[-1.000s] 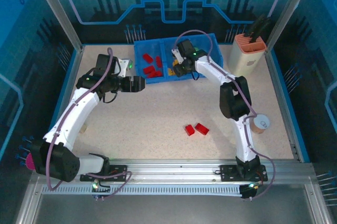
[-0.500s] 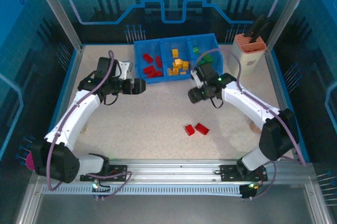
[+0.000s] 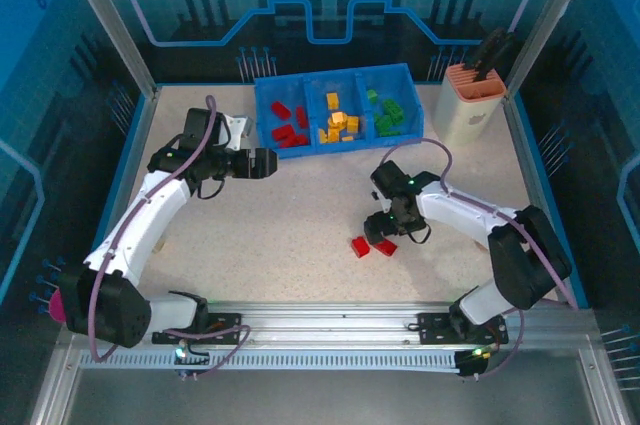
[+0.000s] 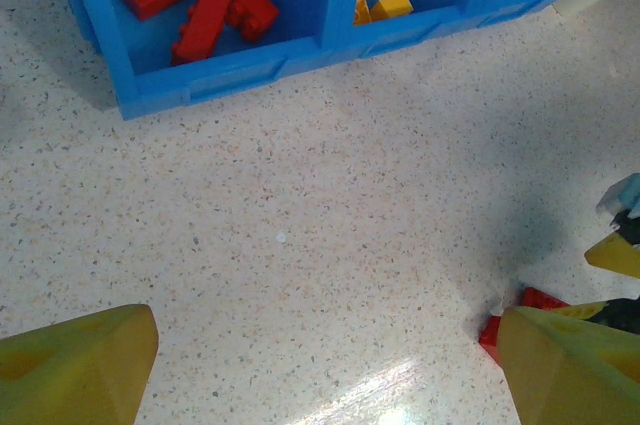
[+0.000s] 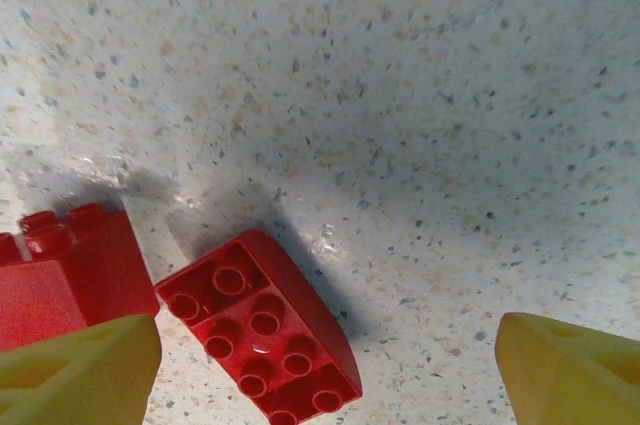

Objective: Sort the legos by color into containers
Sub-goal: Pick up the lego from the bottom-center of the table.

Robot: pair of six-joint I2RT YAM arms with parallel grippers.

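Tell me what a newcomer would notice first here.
The bright blue tray at the far edge of the table, its three compartments holding red, yellow and green bricks. Then two red bricks loose nearer the arms, the right gripper open just above them.

The speckled beige bench (image 3: 300,205) lies bare across its middle and left, a wide passage between the arms; along the far edge the long blue plastic three-compartment tray (image 3: 262,117) blocks the way, the tall beige holder with orange slotted top (image 3: 468,115) near its right end; towards the front, two small red studded bricks (image 3: 360,247) sit close together under the right end effector (image 3: 384,233), its fingers (image 5: 570,370) spread wide, bare bench around them; the left end effector (image 3: 262,163), likewise spread, hangs near the tray's front left corner.
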